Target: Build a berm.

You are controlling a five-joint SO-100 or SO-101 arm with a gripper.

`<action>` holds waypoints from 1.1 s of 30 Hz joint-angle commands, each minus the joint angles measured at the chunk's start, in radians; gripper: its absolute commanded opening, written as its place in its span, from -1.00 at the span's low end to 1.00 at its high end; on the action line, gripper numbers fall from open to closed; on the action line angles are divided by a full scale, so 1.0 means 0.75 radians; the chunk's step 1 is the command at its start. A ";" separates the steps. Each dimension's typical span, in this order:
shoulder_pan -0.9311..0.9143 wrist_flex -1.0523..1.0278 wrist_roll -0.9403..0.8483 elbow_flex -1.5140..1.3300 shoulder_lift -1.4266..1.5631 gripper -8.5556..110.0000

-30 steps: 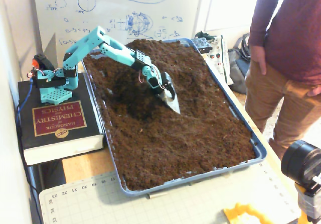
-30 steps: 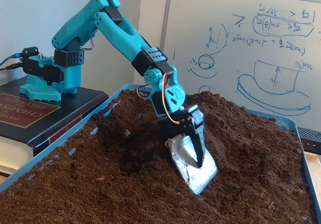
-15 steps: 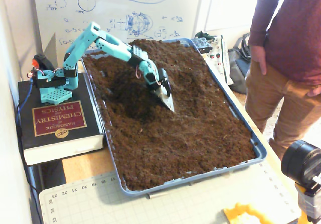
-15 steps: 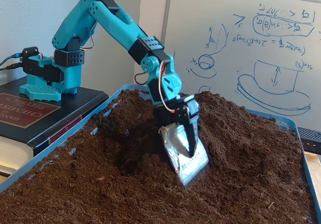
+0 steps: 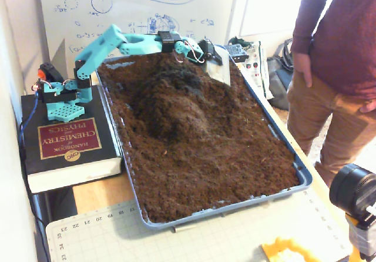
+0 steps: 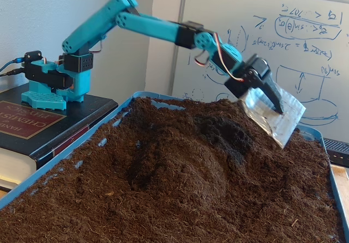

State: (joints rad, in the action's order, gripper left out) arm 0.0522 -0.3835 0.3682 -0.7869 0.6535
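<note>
The berm (image 5: 171, 106) is a low mound of dark-brown soil in the far half of the blue tray (image 5: 281, 134). In the other fixed view the berm (image 6: 182, 164) rises mid-frame, with a darker clump near its top. My turquoise arm reaches out over the tray's far end. My gripper (image 5: 212, 55) hangs in the air above the soil, shut on a silvery flat scoop blade (image 5: 219, 67). From the low fixed view the gripper (image 6: 271, 100) and the blade (image 6: 278, 117) are tilted downward, just clear of the soil.
The arm's base stands on a thick black book (image 5: 66, 147) left of the tray. A person (image 5: 338, 56) stands at the right edge. A whiteboard (image 6: 256, 41) is behind the tray, electronics (image 5: 249, 56) lie at the back right, and a cutting mat (image 5: 194, 238) and a black camera (image 5: 352, 194) sit in front.
The arm has lifted the blade out of the soil and swung it up and away to the tray's far end. Where it was dug in, soil now stands heaped.
</note>
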 commanded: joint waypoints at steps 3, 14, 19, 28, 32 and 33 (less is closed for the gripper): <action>0.162 0.016 0.022 0.407 -0.292 -0.85; 0.176 -0.002 -0.313 0.319 -0.536 -0.85; 0.137 -0.002 -0.421 0.090 -0.462 -0.85; 0.135 -0.002 -0.405 -0.409 -0.176 -0.85; 0.135 -0.002 -0.405 -0.646 -0.031 -0.85; 0.135 -0.002 -0.405 -0.699 -0.002 -0.85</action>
State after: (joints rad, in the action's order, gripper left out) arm 0.1687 -0.3682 0.0782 -1.1229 0.6029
